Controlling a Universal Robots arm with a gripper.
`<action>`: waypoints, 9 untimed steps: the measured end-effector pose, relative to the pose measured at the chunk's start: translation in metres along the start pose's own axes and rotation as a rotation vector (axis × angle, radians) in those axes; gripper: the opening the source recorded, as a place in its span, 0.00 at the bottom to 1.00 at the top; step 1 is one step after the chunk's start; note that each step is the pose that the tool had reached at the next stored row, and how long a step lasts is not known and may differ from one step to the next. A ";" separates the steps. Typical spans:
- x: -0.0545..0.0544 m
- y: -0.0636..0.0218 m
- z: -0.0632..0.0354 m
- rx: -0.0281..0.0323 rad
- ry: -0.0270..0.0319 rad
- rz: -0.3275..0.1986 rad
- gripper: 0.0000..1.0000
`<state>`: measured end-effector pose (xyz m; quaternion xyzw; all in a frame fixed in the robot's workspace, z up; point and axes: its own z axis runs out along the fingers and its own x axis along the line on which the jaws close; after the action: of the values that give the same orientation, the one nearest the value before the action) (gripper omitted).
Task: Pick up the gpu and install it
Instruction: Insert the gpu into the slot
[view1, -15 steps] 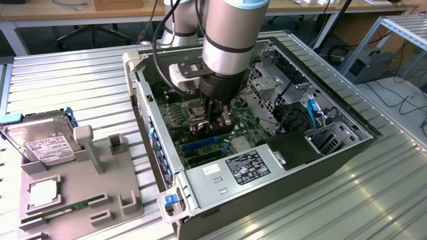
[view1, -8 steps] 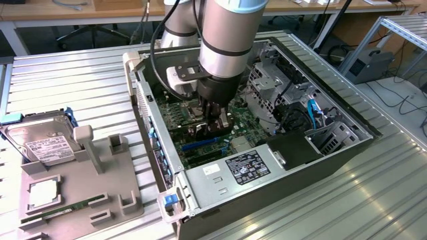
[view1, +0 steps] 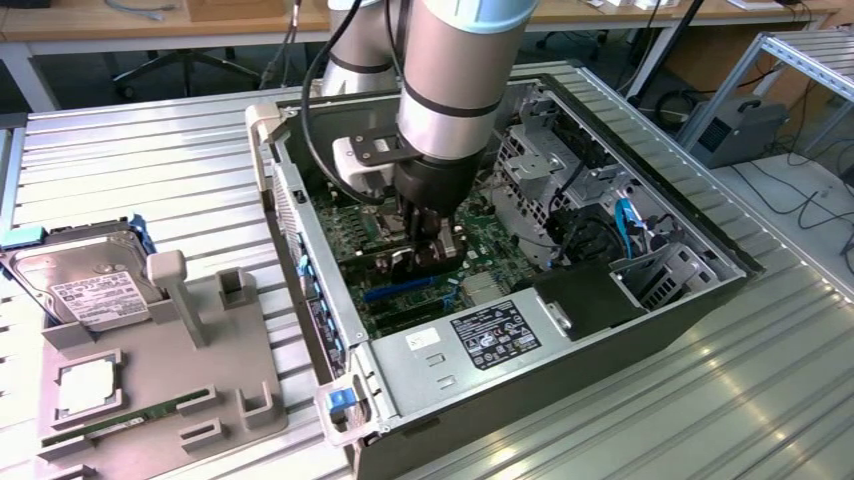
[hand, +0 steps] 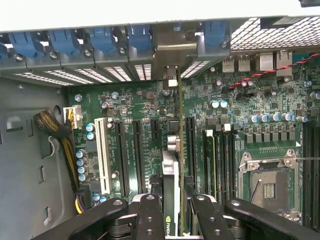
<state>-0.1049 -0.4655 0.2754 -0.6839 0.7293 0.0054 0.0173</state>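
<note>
Gripping the thin black gpu card edge-on in the black gripper jaws, closed partway onto it, dangling it just ahead of them over the green motherboard, pointing its long axis straight away from the jaws toward the grey case's rear wall, parallel to the long black expansion slots.

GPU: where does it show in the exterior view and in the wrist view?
Exterior view: the gpu stands on edge inside the open computer case, over the motherboard.
Wrist view: the gpu is seen edge-on between black slots, bracket toward the case's rear wall.
Shared landmark: the green motherboard.
</note>
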 end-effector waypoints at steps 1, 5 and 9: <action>0.000 0.0000 0.0016 -0.0001 0.0001 0.000 0.27; -0.002 0.0002 0.0075 0.0000 0.0001 0.000 0.27; -0.002 0.0003 0.0077 -0.0001 0.0001 0.000 0.27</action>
<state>-0.1049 -0.4630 0.2678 -0.6839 0.7294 0.0054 0.0172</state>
